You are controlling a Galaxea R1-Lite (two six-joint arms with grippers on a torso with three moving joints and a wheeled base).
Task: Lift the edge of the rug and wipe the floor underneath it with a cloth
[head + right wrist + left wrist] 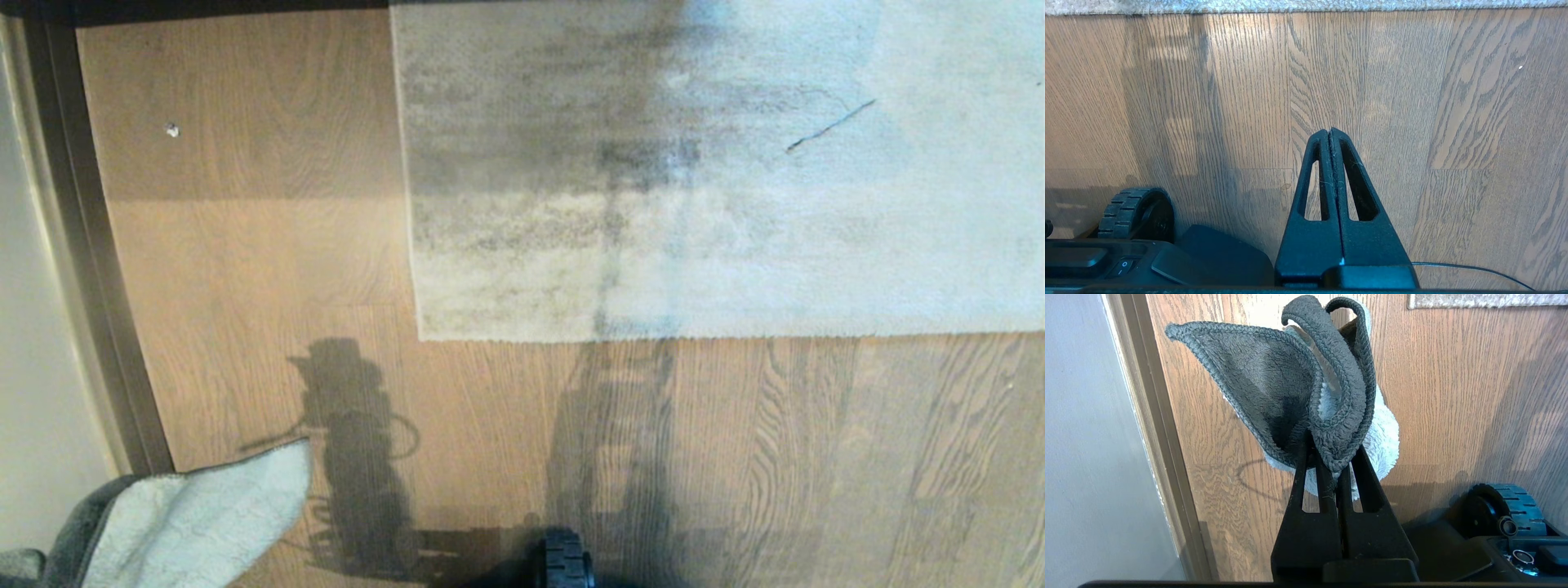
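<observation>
Down at about 7 o'clock in the head view, the cloth (196,514) pokes into the frame, its pale fluffy side up with a darker grey fold along its outer side. From the left wrist camera, the left gripper (1331,457) has its fingers clamped together on the cloth, which bunches and flares above the fingertips, dark side facing the camera, over the floor (1453,396) beside the dark baseboard (1155,437). The right gripper (1332,132) hangs over bare floor with its fingers pressed together and nothing between them. The rug edge (694,335) lies flat on the floor, running from centre towards 3 o'clock, with its corner (420,336) just left of centre; the rug (735,163) fills the area from 12 to 3 o'clock. A black wheel (565,562) of the robot's base sits at 6 o'clock.
</observation>
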